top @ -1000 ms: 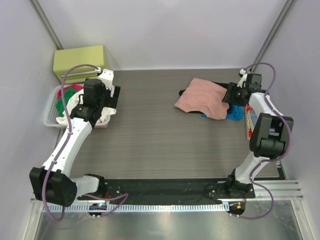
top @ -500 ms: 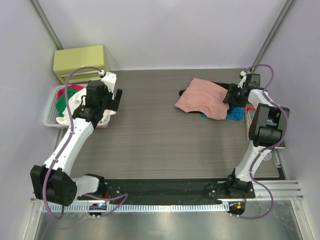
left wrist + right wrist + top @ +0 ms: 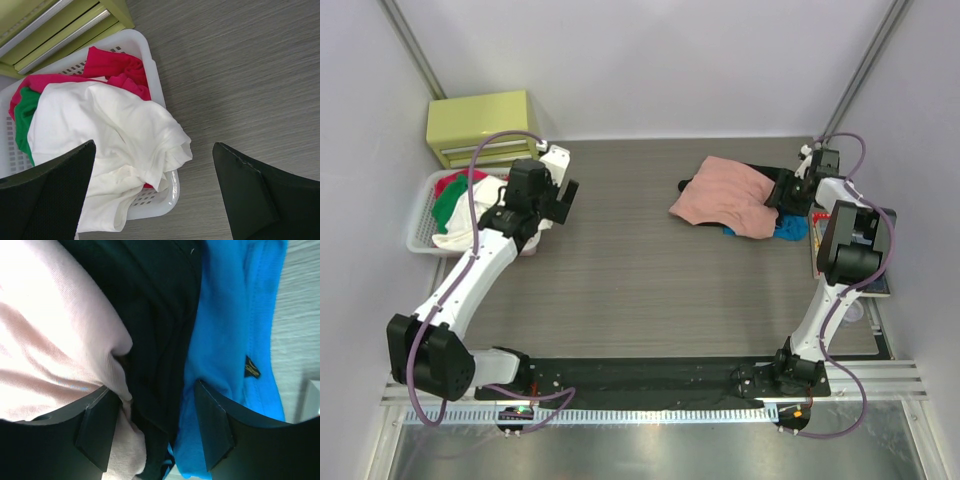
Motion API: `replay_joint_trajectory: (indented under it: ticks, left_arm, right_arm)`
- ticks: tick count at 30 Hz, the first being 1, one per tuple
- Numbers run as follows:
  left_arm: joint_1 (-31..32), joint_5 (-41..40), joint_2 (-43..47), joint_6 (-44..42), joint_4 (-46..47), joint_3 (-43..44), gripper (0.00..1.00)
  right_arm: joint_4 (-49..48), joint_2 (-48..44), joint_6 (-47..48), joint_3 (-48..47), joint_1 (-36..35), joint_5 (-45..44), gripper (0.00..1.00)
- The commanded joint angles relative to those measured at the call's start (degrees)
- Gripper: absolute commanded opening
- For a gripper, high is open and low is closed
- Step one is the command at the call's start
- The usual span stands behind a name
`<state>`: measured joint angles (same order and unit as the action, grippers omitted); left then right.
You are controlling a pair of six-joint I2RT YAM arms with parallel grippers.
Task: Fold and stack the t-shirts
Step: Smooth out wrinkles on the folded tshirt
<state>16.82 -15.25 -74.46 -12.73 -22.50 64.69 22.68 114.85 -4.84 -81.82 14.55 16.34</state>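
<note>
Grey wood-grain table (image 3: 640, 280). Perforated white basket (image 3: 150, 55) of crumpled cloth noted left; left gripper (image 3: 152, 150) spread wide above it. Rumpled pink tee (image 3: 720, 195) laid over black tee (image 3: 160, 315), far right. Right gripper (image 3: 152, 395) fingers apart astride black folds; grip cannot be told.

On your grey table (image 3: 640, 280), a white basket (image 3: 150, 55) holds white, red and green cloth (image 3: 110, 135), just beside an olive drawer cabinet (image 3: 480, 122).
</note>
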Motion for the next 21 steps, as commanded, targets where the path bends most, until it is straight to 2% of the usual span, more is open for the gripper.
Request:
replay_joint_trajectory:
  ticks: [1, 4, 5, 8, 21]
  left_arm:
    - [0.1, -1.3, 2.3, -1.2, 2.2, -0.1, 1.00]
    - [0.1, -1.4, 2.1, -1.1, 2.1, 0.6, 1.00]
    - [0.1, -1.3, 2.1, -1.1, 2.2, 0.6, 1.00]
    - [0.1, -1.3, 2.1, -1.2, 2.1, 0.4, 1.00]
    - [0.2, -1.3, 1.6, -1.1, 2.1, -0.1, 1.00]
  right_arm:
    - [-0.9, 1.9, -0.3, -1.9, 0.0, 0.7, 0.63]
    - [-1.0, 2.0, -0.3, -2.0, 0.0, 0.8, 0.47]
    - [-1.0, 2.0, -0.3, -1.9, 0.0, 0.7, 0.24]
    - [-1.0, 1.8, -0.1, -1.9, 0.0, 0.4, 0.01]
    - [-1.9, -2.8, 2.4, -0.3, 0.7, -7.5, 0.01]
